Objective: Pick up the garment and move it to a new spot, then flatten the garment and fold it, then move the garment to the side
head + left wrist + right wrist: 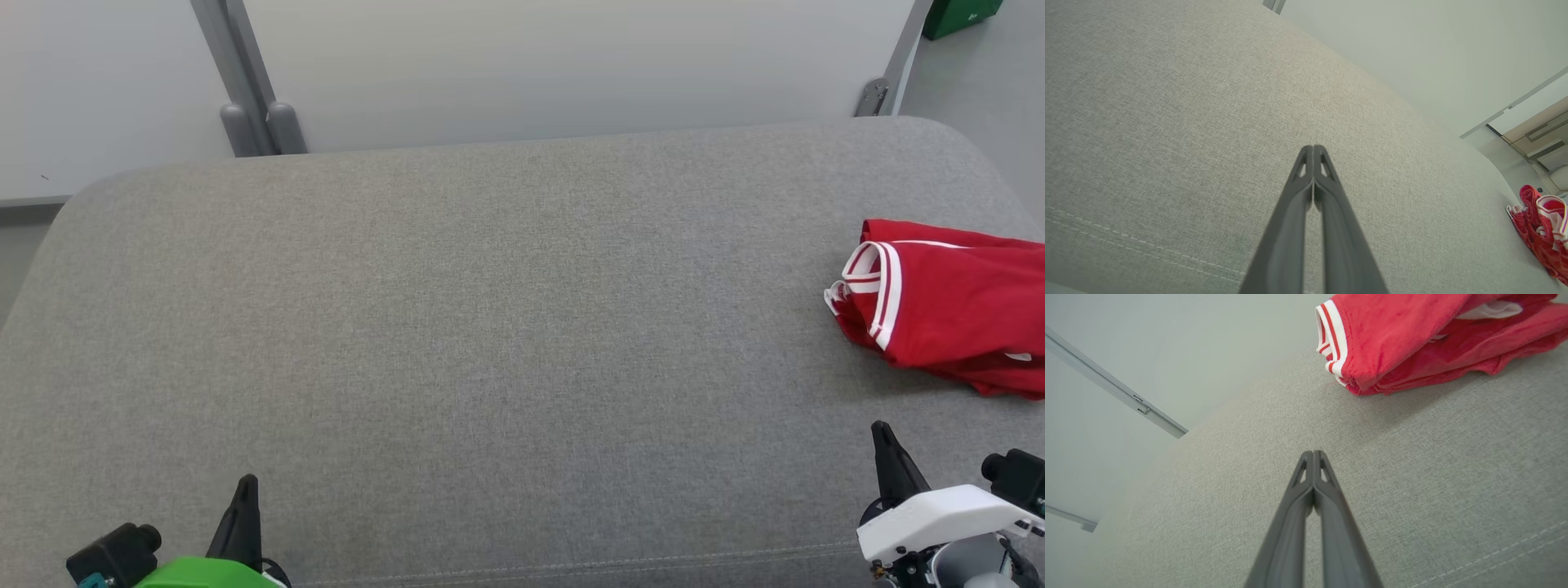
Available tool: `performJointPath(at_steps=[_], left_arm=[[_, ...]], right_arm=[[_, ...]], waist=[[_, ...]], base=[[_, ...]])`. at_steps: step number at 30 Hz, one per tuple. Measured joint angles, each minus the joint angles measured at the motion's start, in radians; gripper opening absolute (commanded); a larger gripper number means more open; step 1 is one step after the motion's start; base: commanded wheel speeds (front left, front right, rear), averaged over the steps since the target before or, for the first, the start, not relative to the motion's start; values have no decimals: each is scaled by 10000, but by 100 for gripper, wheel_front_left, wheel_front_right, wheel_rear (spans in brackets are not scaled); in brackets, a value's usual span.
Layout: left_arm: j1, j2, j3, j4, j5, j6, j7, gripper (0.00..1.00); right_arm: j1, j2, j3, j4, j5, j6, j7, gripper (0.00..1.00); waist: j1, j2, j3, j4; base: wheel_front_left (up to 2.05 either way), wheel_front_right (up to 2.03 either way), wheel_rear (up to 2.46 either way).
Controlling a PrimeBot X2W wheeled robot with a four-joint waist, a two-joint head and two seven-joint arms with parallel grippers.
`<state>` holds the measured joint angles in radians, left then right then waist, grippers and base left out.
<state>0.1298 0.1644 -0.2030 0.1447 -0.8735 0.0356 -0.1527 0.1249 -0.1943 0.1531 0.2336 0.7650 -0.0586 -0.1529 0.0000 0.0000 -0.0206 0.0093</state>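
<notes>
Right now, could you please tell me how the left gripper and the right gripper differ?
The left gripper has a green body behind its fingers; the right gripper has a white one. The right gripper sits close to the red garment, while the left gripper is far across the grey cushion from it. Both are shut and hold nothing.

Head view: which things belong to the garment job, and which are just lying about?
Job:
red garment, near the cushion's right edge
grey cushion it lies on
left gripper and right gripper, both shut, holding nothing

Lying about:
green box, far right corner
grey posts behind the cushion
</notes>
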Motion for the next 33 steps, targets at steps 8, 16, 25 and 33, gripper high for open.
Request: performJointPath(at_steps=[8, 16, 25, 33], left_arm=[[-188, -127, 263, 96, -838, -113, 293, 0], [-395, -228, 525, 224, -1751, -311, 543, 0], [-540, -313, 828, 399, -2617, -456, 832, 0], [-845, -458, 1104, 516, -3565, -635, 1091, 0]], right_arm=[[-205, 127, -293, 8, 995, 196, 291, 0], [-397, 293, -579, 35, 1942, 408, 571, 0], [-613, 454, -907, 88, 3018, 604, 869, 0], [-813, 623, -1198, 144, 4006, 828, 1124, 0]], waist=[[0, 0, 27, -10], [0, 0, 55, -21], [0, 0, 84, -33], [0, 0, 111, -44]], base=[[0, 0, 0], [0, 0, 0], [0, 0, 0], [0, 0, 0]])
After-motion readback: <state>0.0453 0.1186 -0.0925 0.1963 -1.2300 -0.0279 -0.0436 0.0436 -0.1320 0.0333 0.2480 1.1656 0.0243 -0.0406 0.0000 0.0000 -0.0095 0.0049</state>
